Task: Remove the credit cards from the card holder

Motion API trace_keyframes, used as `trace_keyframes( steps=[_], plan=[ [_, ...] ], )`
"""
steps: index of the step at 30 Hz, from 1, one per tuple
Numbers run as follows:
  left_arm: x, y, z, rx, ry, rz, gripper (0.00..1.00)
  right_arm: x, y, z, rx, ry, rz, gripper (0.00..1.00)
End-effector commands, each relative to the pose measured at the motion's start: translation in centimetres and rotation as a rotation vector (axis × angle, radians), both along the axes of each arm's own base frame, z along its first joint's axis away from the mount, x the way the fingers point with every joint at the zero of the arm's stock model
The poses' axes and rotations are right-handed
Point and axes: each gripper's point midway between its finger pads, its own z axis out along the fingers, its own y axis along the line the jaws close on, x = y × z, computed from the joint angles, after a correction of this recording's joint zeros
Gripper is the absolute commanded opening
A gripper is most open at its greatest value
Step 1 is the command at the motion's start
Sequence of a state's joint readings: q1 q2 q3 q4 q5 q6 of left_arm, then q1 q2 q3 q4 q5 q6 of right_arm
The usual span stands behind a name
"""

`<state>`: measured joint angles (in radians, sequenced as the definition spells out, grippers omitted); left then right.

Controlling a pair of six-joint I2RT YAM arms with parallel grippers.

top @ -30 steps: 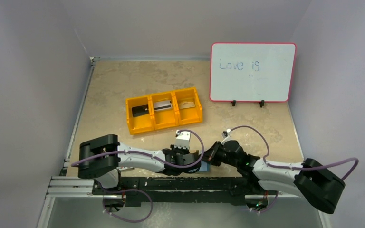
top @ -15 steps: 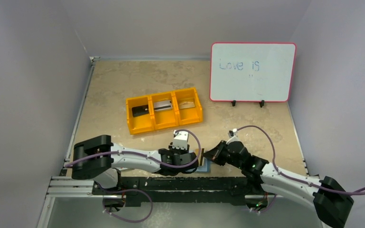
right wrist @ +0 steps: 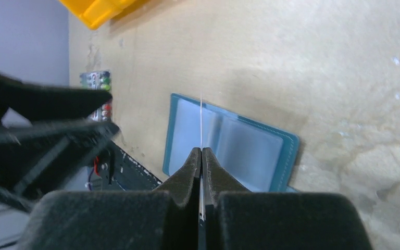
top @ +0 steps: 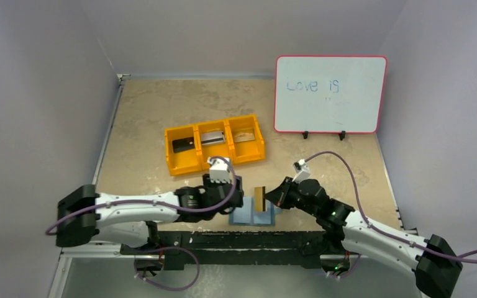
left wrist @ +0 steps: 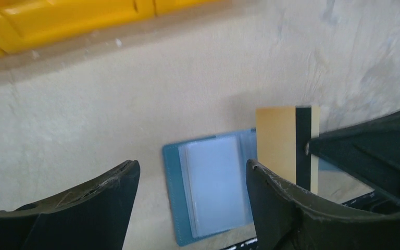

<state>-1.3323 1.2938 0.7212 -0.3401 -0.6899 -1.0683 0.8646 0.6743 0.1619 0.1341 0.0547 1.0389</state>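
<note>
The teal card holder [top: 248, 215] lies open on the table near its front edge, pale pockets up [left wrist: 211, 185]. My right gripper [top: 272, 196] is shut on a tan credit card [top: 259, 198] with a black stripe [left wrist: 281, 151], held upright just above the holder's right half. In the right wrist view the card shows edge-on [right wrist: 201, 117] between the pressed fingertips [right wrist: 202, 152] over the holder [right wrist: 239, 146]. My left gripper [top: 237, 197] hovers just left of the holder, open and holding nothing [left wrist: 191, 165]. Three more credit cards lie in the orange bin: black [top: 183, 144], silver [top: 212, 137] and tan [top: 243, 136].
The orange three-compartment bin [top: 180, 166] stands behind the holder at mid table. A whiteboard [top: 329, 93] stands at the back right. A pack of markers [right wrist: 98, 80] shows beyond the left arm in the right wrist view. The black base rail [top: 236, 239] runs just in front of the holder.
My left gripper has opened and risen off the holder. The right gripper has lifted the tan card up out of the holder, which now lies open in full view.
</note>
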Motion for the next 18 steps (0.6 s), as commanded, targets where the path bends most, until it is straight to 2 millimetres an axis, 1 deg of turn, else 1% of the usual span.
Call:
trace_keyframes(
  steps=[1, 3, 5, 6, 8, 10, 13, 15, 18],
  plan=[
    [2.6, 1.2, 4.7, -0.200, -0.080, -0.088, 0.76, 1.1, 2.0, 5.5, 0.017, -0.268, 0.148, 0.00],
    [3.0, 1.6, 6.3, -0.243, -0.149, -0.176, 0.77, 0.9, 2.7, 6.6, 0.008, -0.346, 0.225, 0.00],
    [2.2, 0.9, 7.8, -0.264, -0.206, -0.310, 0.77, 0.9, 3.4, 7.7, -0.020, -0.458, 0.304, 0.00],
    [1.8, 0.6, 8.5, -0.262, -0.221, -0.355, 0.77, 0.6, 3.9, 8.3, -0.019, -0.503, 0.360, 0.00],
    [1.0, 0.2, 9.5, -0.225, -0.239, -0.461, 0.77, -0.1, 4.8, 9.0, -0.019, -0.561, 0.456, 0.00],
    [-0.1, -0.3, 10.3, -0.187, -0.244, -0.577, 0.77, -0.6, 5.5, 9.3, -0.028, -0.593, 0.532, 0.00],
    [-1.6, -0.6, 10.6, -0.133, -0.217, -0.712, 0.77, -1.7, 6.6, 10.3, -0.012, -0.660, 0.664, 0.00],
    [-2.6, -0.7, 10.7, -0.116, -0.190, -0.774, 0.76, -2.4, 7.0, 10.8, -0.006, -0.699, 0.733, 0.00],
    [-4.3, -1.2, 11.0, -0.158, -0.166, -0.867, 0.75, -3.3, 7.3, 11.6, 0.017, -0.735, 0.801, 0.00]
  ],
)
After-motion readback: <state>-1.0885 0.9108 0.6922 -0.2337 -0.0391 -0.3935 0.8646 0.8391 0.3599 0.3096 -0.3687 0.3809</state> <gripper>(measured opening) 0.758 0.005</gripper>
